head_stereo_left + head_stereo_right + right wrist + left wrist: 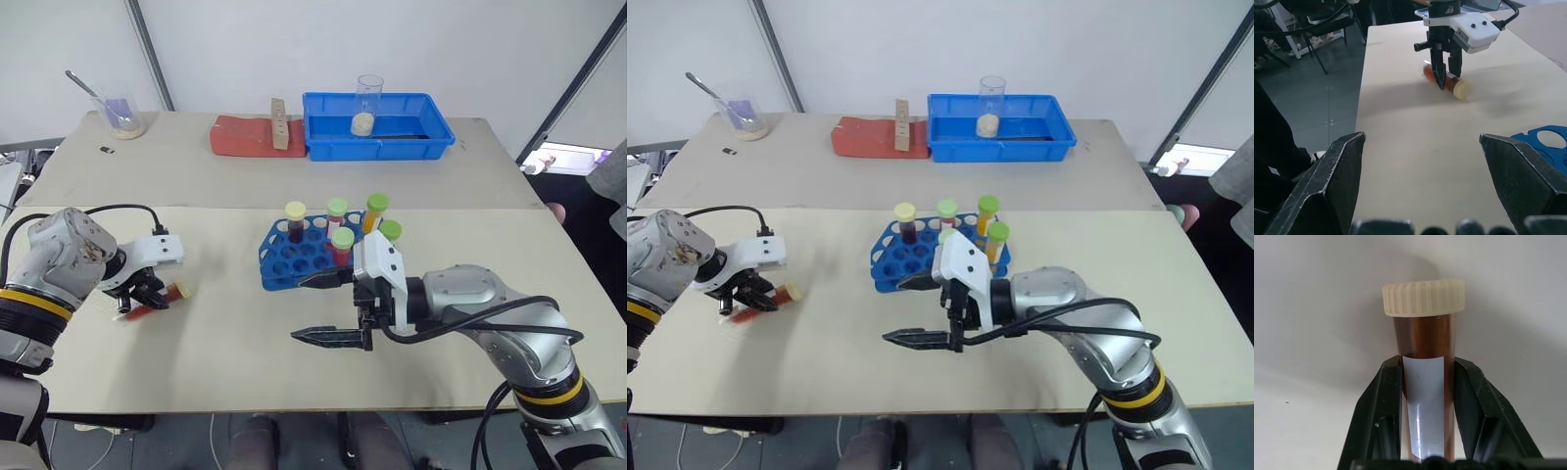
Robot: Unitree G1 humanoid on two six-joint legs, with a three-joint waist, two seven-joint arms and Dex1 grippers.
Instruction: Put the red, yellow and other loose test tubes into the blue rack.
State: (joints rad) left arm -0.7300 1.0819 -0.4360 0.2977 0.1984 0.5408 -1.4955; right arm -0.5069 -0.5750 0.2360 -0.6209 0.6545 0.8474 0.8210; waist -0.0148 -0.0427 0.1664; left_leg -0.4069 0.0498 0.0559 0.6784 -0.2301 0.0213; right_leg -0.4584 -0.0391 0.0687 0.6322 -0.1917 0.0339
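Observation:
A loose test tube [168,293] with red-brown liquid and a cream cap lies on its side on the table at the left. My left gripper [147,297] points down at it and is shut on its body, as the left wrist view shows with the tube [1425,342] between both fingers [1386,396]. The blue rack [284,259] stands at mid-table with several capped tubes upright in it, one yellow-capped [296,211] and the others green-capped. My right gripper [297,309] hovers open just in front of the rack, holding nothing.
At the back stand a blue bin [431,132] with a glass beaker [368,103] in it, a red mat [240,135], a wooden block [280,122] and a beaker with a spoon [122,113]. A person [612,186] is at the right edge.

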